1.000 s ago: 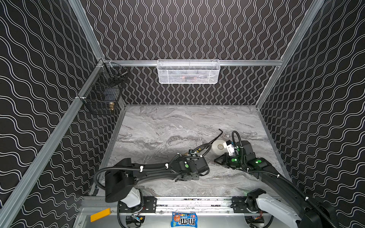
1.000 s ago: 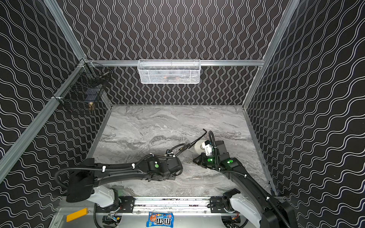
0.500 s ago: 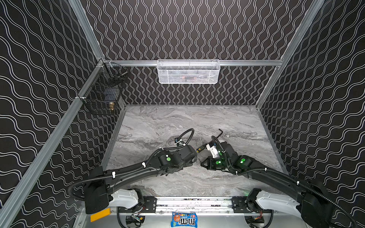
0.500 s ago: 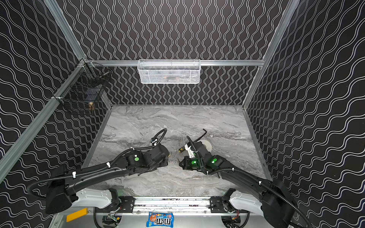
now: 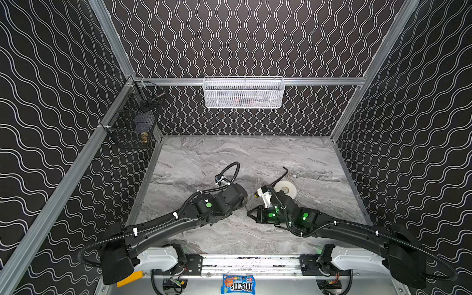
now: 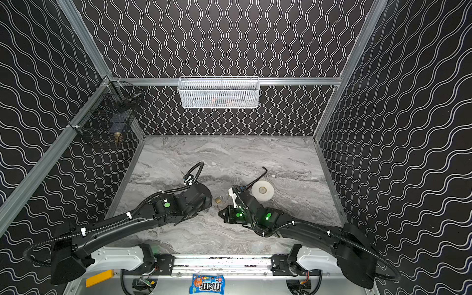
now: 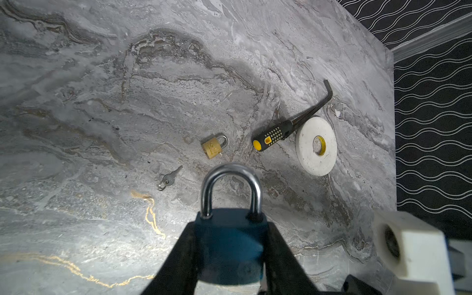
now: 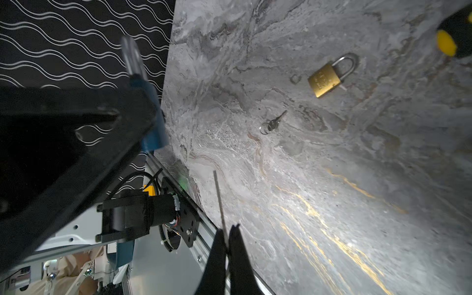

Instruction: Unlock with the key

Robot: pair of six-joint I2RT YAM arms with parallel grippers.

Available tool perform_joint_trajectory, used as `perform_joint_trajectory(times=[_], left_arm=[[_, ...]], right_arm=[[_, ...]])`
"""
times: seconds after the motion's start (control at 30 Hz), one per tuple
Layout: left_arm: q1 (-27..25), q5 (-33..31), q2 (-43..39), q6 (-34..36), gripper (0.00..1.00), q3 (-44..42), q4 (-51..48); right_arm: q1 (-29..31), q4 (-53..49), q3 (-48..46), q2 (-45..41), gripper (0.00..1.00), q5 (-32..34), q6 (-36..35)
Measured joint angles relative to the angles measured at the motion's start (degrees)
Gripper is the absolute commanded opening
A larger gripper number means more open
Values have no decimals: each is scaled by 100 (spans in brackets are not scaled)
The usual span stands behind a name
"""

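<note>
Key (image 8: 220, 201): clenched edge-on in the right end effector (image 8: 227, 229), blade sticking out.
Blue padlock (image 7: 229, 255): grasped by its sides in the left end effector (image 7: 229, 227), shackle shut, held off the bench (image 7: 102, 102).
Change: the right gripper has moved left from beside the white disc (image 7: 316, 146), the left one has risen, tips facing, still apart.
Meaning: pickup looks done; lining blade to keyway comes next, keyway unseen.

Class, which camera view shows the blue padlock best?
The left wrist view: the blue padlock sits front-on, body and shackle clear, in the left gripper. The right wrist view shows it edge-on and blurred; in both top views the left arm hides it.
</note>
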Motion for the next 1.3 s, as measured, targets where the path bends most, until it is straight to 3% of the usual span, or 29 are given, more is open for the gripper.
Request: perform_joint_trajectory(times=[0.53,1.3], left_arm=[[11,-9,52,-273,8,7,33],[15,-101,-61,-378,7,-94,72]], right_arm=[[393,994,-26,343,0,155,190],[439,1003,192,603,0,592,278]])
